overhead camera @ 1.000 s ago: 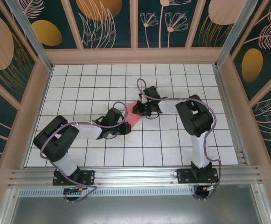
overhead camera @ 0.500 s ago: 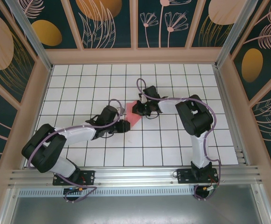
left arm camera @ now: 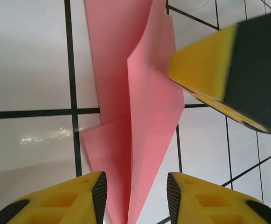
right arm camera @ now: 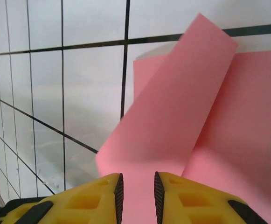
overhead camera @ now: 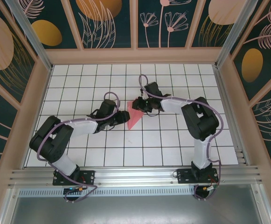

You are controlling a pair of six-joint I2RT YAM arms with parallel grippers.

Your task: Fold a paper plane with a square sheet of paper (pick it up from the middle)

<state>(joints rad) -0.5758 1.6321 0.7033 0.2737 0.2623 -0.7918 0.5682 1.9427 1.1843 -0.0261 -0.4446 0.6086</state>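
**Both grips let go of the fold**

You will find the left gripper (left arm camera: 135,187) and right gripper (right arm camera: 137,184) newly parted. Each straddles the paper plane (overhead camera: 132,116) without pinching it. It still lies on the table (overhead camera: 172,140) between them. The creasing looks only partly done.

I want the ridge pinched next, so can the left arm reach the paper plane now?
Probably yes: the left gripper has its jaws apart either side of the paper plane, with nothing blocking.
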